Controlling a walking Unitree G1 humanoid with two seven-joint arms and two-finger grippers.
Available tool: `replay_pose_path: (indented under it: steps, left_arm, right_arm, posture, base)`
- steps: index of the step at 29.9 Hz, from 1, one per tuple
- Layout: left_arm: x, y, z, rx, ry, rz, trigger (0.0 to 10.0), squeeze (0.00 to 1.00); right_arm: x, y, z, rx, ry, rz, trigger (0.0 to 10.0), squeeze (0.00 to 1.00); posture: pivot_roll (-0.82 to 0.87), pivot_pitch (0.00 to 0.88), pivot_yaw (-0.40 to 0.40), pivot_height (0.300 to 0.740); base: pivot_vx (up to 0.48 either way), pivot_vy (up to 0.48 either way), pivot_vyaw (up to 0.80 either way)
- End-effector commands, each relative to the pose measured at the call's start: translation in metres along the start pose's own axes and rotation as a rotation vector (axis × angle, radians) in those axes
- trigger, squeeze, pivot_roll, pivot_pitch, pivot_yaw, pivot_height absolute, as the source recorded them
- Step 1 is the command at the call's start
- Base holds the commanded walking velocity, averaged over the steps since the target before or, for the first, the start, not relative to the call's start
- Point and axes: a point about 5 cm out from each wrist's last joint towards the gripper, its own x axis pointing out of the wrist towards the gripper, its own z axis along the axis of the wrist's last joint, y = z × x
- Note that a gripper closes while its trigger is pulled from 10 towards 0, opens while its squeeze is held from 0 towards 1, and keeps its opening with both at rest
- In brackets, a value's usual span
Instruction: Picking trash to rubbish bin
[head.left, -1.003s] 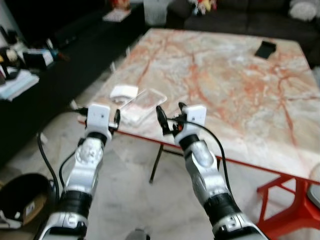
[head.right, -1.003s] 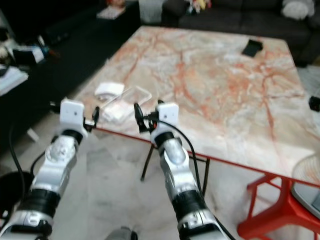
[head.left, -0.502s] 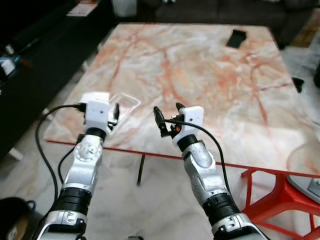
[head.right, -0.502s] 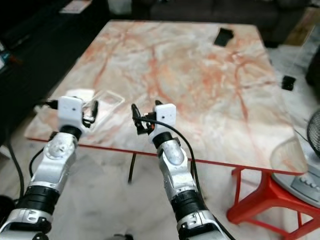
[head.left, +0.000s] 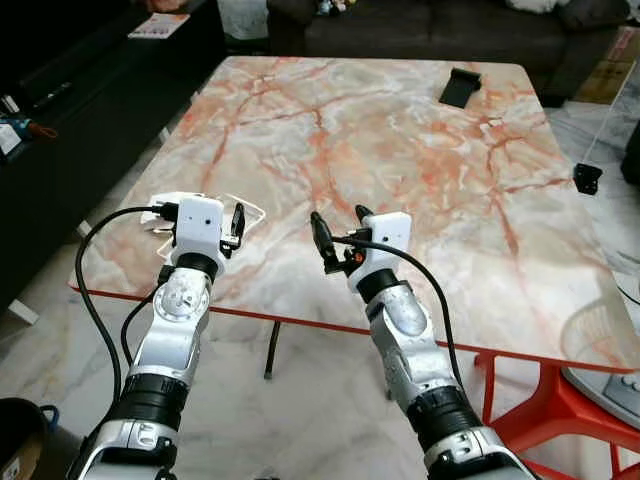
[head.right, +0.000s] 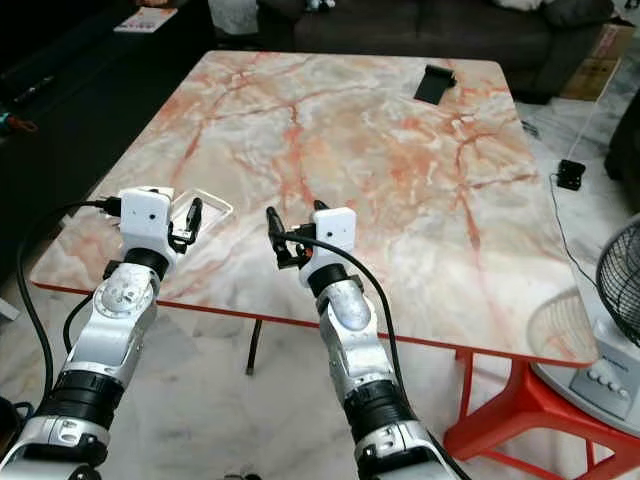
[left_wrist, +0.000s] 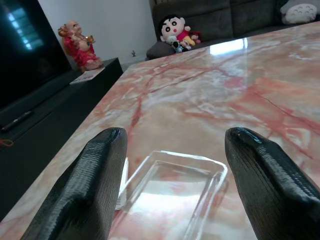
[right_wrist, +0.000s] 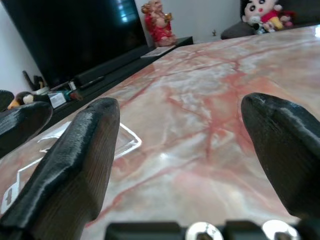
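Both hands hover over the near edge of the marble bench (head.left: 420, 150), fingers spread wide and holding nothing. Left hand (head.left: 237, 222) sits above the bench's near left corner; in the left wrist view its two black fingers (left_wrist: 85, 190) stand well apart with the clear plastic tray (left_wrist: 172, 192) lying flat on the bench between and just ahead of them, not touching either. Seen from the head, the clear plastic tray (head.left: 240, 212) is mostly hidden behind the left hand's white wrist block, with one corner showing just beyond the fingers. Its long axis runs roughly along the line of the left hand's fingers, pointing away from the robot toward the far side of the bench, and it lies open side up. Beside it, toward the bench's left edge, is a crumpled white wrapper (head.left: 160, 212), partly hidden, touching or nearly touching the tray; which one cannot be told.

Right hand (head.left: 338, 232) is to the right of the tray, near it but apart, over bare marble. In the right wrist view a corner of the tray (right_wrist: 125, 142) shows beyond one finger (right_wrist: 75, 160).

A black phone (head.left: 460, 87) lies at the far right of the bench, well apart from everything else.
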Motion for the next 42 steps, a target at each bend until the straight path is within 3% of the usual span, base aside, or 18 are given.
replay_pose_path:
  steps: [1, 5, 42]
  left_arm:
    - [-0.0024, 0.0043, 0.0014, 0.007, -0.007, 0.017, 10.0, 0.00]
    - [-0.0029, 0.0063, 0.0010, 0.007, -0.005, 0.025, 10.0, 0.00]
    - [-0.0057, 0.0050, -0.0022, 0.011, 0.006, 0.016, 10.0, 0.00]
  right_arm:
    - [0.0030, 0.0090, 0.0029, -0.005, -0.013, 0.031, 10.0, 0.00]
    - [0.0032, 0.0101, 0.0031, -0.001, -0.015, 0.033, 10.0, 0.00]
    - [0.0027, 0.0095, 0.0009, 0.012, -0.004, 0.031, 10.0, 0.00]
  posture:
    - [0.13, 0.139, 0.042, 0.740]
    - [0.13, 0.141, 0.041, 0.740]
    - [0.13, 0.144, 0.040, 0.740]
  base:
    - [0.247, 0.000, 0.43]
    - [0.244, 0.000, 0.75]
    - [0.315, 0.000, 0.00]
